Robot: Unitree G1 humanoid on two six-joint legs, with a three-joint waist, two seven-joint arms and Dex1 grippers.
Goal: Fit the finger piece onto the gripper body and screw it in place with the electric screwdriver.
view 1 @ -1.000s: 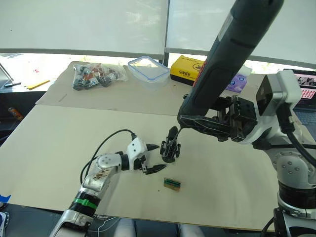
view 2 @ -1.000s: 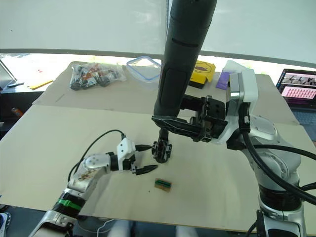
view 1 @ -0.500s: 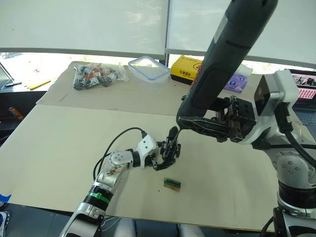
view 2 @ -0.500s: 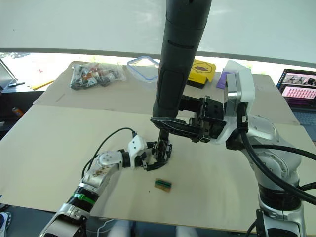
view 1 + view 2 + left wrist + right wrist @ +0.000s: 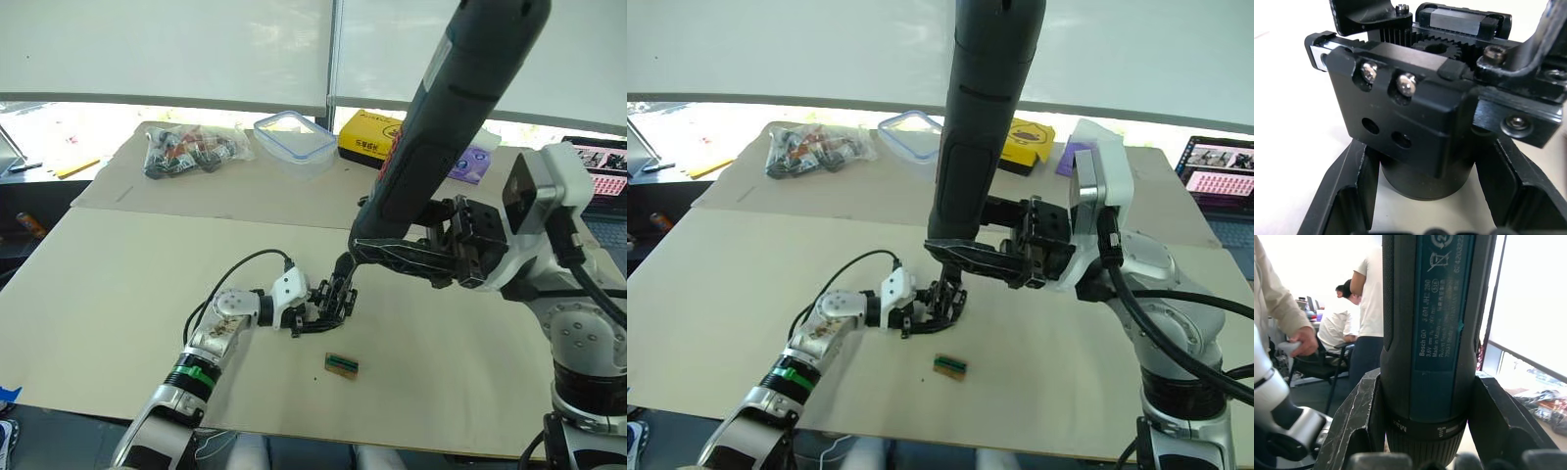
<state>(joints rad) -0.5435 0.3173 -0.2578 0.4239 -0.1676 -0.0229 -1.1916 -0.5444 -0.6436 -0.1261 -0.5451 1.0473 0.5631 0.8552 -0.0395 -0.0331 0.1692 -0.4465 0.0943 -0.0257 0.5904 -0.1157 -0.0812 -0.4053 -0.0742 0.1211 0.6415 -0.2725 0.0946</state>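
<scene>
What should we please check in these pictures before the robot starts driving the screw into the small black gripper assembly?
1. Left gripper braces the small black gripper body, fingers on either side of its round base: ok.
2. Right gripper clamps the thick black cylindrical electric screwdriver: ok.
3. Screwdriver tip sits over the gripper body: ok.
4. Bit seated in a screw head: cannot tell.
5. Finger piece fitted on the body: cannot tell.
6. Small green-brown block lies apart from the work: ok.

The left tool (image 5: 315, 315) has moved in and closed around the gripper body (image 5: 338, 294).
</scene>
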